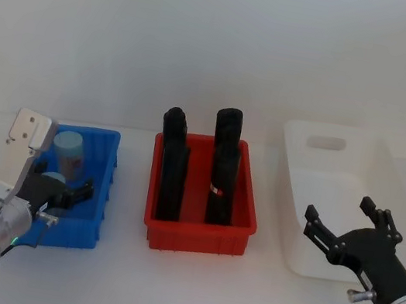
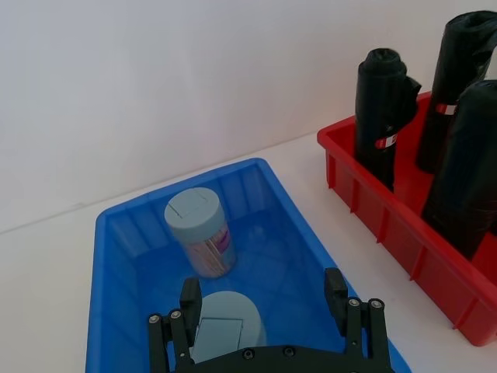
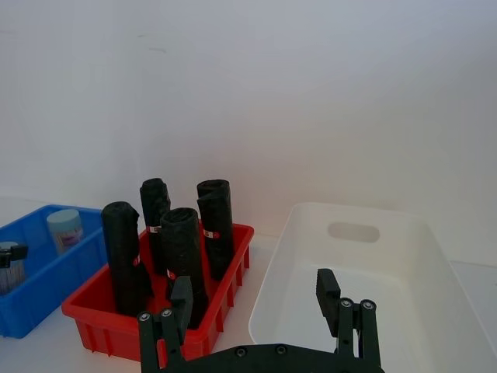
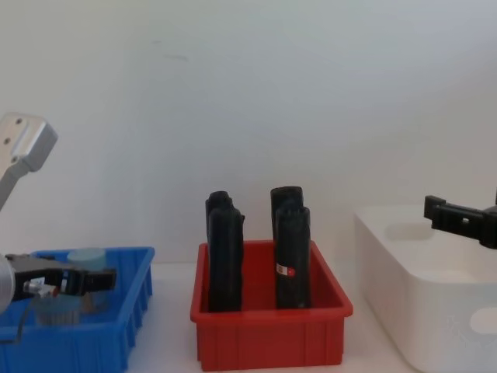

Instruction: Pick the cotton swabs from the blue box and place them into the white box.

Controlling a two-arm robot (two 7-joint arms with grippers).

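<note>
**Left gripper poised around the nearer cotton swab tub in the blue bin**

The left gripper's fingers (image 2: 189,296) stand wide apart and hold nothing. Between them, close to one finger, sits a small clear cylindrical tub of cotton swabs with a grey-blue round lid (image 2: 225,329). Whether that finger touches the tub cannot be told. The left gripper (image 2: 262,295) is lowered inside the low, bright blue rectangular plastic box (image 2: 273,249), at its near end.

A second, matching tub of swabs (image 2: 199,229) stands upright farther back in the same box, apart from the gripper.

The step in hand appears to be the first grasp, with both tubs still in the blue box. The next move likely calls for centring the fingers on the nearer tub and closing on its sides. After that comes lifting it clear of the box wall.

A red plastic bin (image 1: 196,237) holding tall black rolled objects (image 1: 172,162) stands in the middle of the white table (image 1: 186,291). It lies between the blue box and the large white plastic tub with oval handle cut-outs (image 1: 294,192), so a carry would have to cross it.

The right gripper (image 1: 339,207) hovers at the near side of the white box, fingers spread, holding nothing.
</note>
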